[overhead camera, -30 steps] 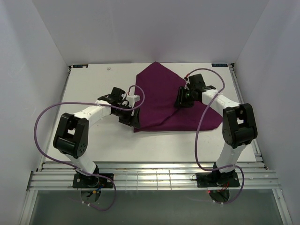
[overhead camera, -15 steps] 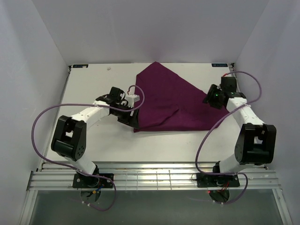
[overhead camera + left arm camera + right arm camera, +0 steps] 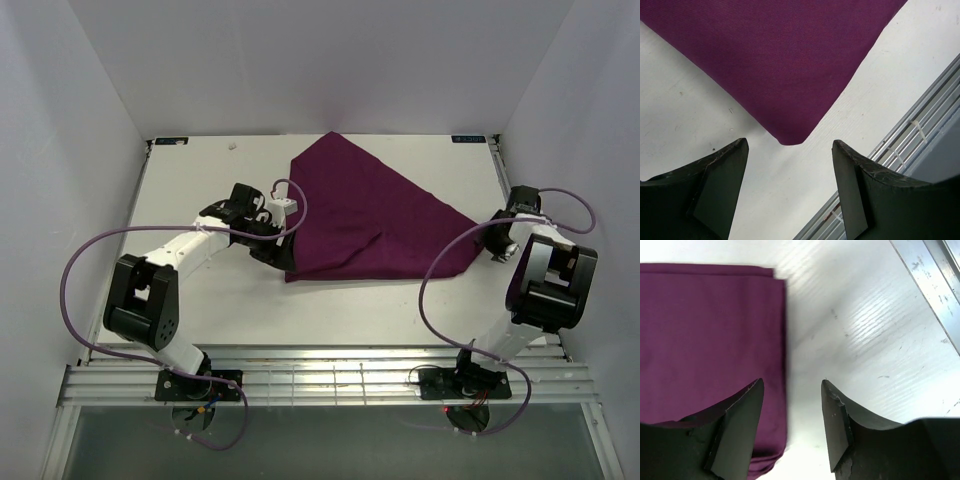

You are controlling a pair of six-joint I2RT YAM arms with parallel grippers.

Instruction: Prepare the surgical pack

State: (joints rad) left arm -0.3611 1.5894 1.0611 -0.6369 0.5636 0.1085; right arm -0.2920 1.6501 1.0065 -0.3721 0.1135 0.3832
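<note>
The folded purple cloth [image 3: 370, 215] lies on the table [image 3: 200, 300] between both arms, its long edge running left-to-right: the left gripper [image 3: 790, 150], open and empty, faces its near-left corner, and the right gripper [image 3: 792, 382], likewise open, faces its right edge.

The cloth [image 3: 370, 215] is lying flat on the tabletop [image 3: 200, 190], reaching from one tool to the other. The left tool [image 3: 790, 145] is hanging over the cloth's near corner; that corner is sitting just ahead of the gap between its fingers, with bare tabletop on either side of it. A rail [image 3: 920, 130] is running past on this tool's right. The right tool [image 3: 792, 385] is hanging over the cloth's opposite corner. In its wrist view the cloth's edge is lying under the left-hand finger, and bare tabletop is lying ahead and to the right.
</note>
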